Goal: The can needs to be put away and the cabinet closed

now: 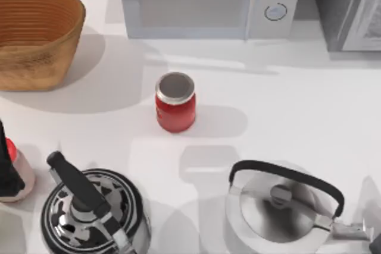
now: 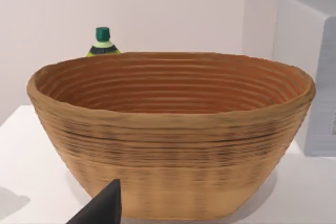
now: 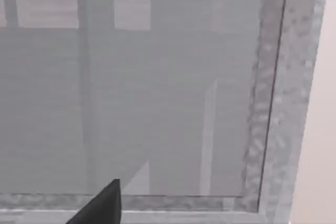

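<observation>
The can [image 1: 21, 178], red with a grey top, stands mid-table in clear view. The left wrist view faces the basket, with a dark tip of the left gripper [image 2: 102, 207] at the frame's edge. The grey cabinet [image 1: 348, 10] stands at the back right. Its speckled frame and grey panel [image 3: 157, 103] are close in the right wrist view, behind a dark tip of my right gripper [image 3: 102, 203]. Whether the cabinet is open is unclear.
A woven basket [image 1: 36, 34] sits at the back left, with a green-capped bottle [image 2: 103, 43] behind it. A microwave [image 1: 208, 1] stands at the back centre and the red can with a grey top [image 1: 175, 102] mid-table. Two kettles stand in front, black-and-white [image 1: 92, 212] and silver [image 1: 280, 212].
</observation>
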Controlling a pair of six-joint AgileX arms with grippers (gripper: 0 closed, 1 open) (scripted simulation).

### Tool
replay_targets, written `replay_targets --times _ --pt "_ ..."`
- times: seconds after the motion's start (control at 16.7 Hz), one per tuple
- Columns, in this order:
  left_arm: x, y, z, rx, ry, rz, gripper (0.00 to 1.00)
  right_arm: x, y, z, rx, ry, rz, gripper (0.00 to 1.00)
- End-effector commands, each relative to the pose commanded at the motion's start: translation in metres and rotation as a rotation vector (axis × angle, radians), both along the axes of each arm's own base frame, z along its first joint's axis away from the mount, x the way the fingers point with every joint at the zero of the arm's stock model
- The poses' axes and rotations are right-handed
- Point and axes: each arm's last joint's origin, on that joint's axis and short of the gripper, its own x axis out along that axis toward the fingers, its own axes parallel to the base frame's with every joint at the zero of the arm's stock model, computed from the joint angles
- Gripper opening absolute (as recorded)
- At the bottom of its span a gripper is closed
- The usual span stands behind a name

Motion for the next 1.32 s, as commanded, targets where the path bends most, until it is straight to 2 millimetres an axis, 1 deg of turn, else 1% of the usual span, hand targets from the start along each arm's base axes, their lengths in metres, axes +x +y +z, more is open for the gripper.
replay_targets --times 0.12,0.24,0.42,0.72,0.78,0.9,1.02,1.14,1.32 --pt "0.0 0.0 0.0 0.0 0.0 0.0 1.0 -0.005 -0.021 -0.014 0.005 0.015 -0.002 1.0" --pt "0.0 0.0 0.0 0.0 0.0 0.0 1.0 -0.009 -0.033 -0.028 0.015 0.031 0.006 1.0" --pt "0.0 0.0 0.0 0.0 0.0 0.0 1.0 -0.012 -0.037 -0.04 0.026 0.047 0.026 1.0" --pt "0.0 0.0 0.0 0.0 0.0 0.0 1.0 -0.011 -0.036 -0.04 0.026 0.046 0.028 1.0" --pt "0.0 0.0 0.0 0.0 0.0 0.0 1.0 -0.011 -0.038 -0.037 0.022 0.043 0.029 1.0" --pt "0.0 0.0 0.0 0.0 0.0 0.0 1.0 -0.006 -0.045 -0.023 0.001 0.028 0.033 1.0" --pt "0.0 0.0 0.0 0.0 0.0 0.0 1.0 0.002 -0.056 0.004 -0.036 0.0 0.039 1.0" --pt "0.0 0.0 0.0 0.0 0.0 0.0 1.0 0.01 -0.067 0.043 -0.084 -0.036 0.042 1.0" --pt "0.0 0.0 0.0 0.0 0.0 0.0 1.0 0.016 -0.077 0.12 -0.157 -0.091 0.04 1.0"
